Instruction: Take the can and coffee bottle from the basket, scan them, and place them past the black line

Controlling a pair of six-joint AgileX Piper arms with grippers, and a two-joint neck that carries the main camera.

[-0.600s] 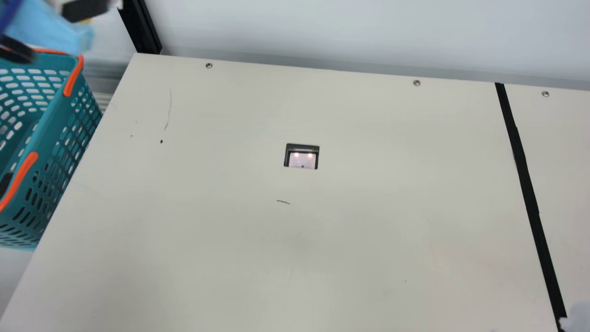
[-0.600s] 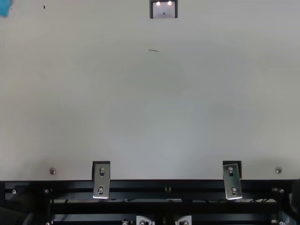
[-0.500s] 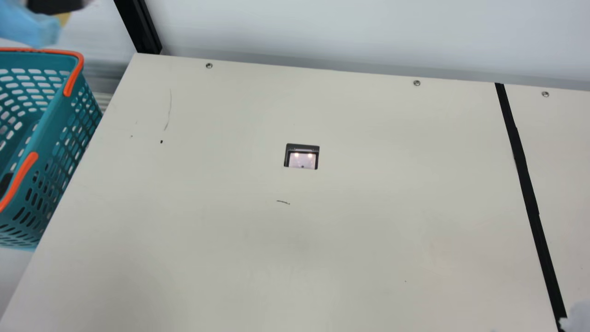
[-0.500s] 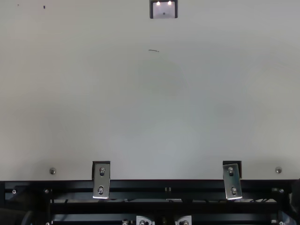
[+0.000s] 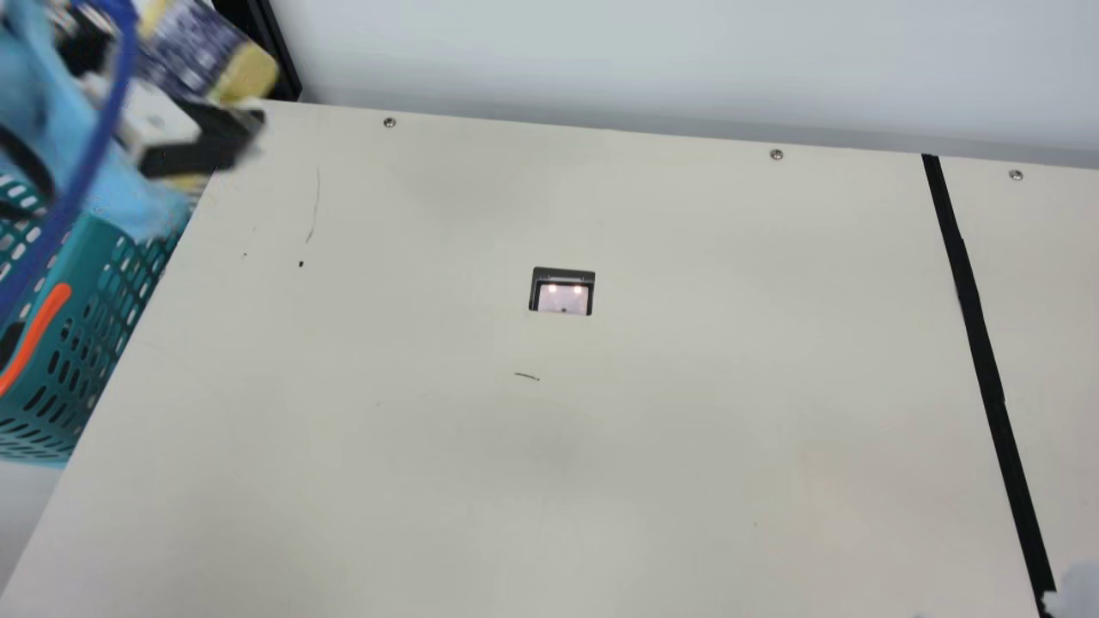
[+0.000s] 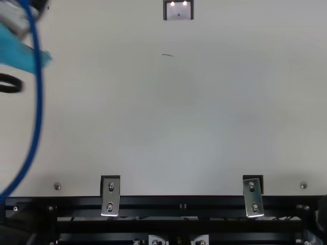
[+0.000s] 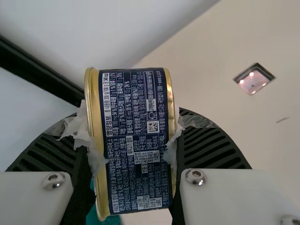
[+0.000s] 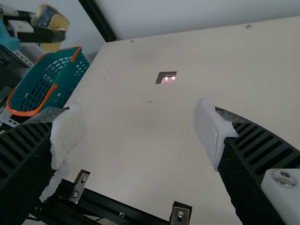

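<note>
- Can [image 7: 136, 140]: dark blue with gold rims and small pale print; held clear of the basket, near the left far corner of the table and well to the left of the black line.
- Left gripper [image 5: 185, 94]: closed upon the can, its two fingers parted by the can's width, with a gold rim beside each; ragged white wrapping lies between fingers and can. The main view shows it blurred.
- Left arm: carries a light blue sleeve [image 5: 129, 193] and a blue cable [image 5: 90, 146], which in the top view curves down to the rail.
- Basket [image 5: 94, 266]: teal, perforated, with orange handles, standing beside the left edge of the table; the sleeve covers part of it in the main view.
- Scanner window [image 5: 562, 298]: dark-framed, set in the table, with two bright lights.
- Black line [image 5: 979, 326]: runs down the right part of the table [image 5: 687, 429], from the far edge toward the near side.
- Right gripper [image 5: 1075, 590]: fingers spread wide apart, nothing between them, white wrapping at both tips; a pale part appears at the main view's lower right corner.
- Near edge: two metal brackets [image 6: 110, 196] join the table to a black rail [image 6: 179, 202].
</note>
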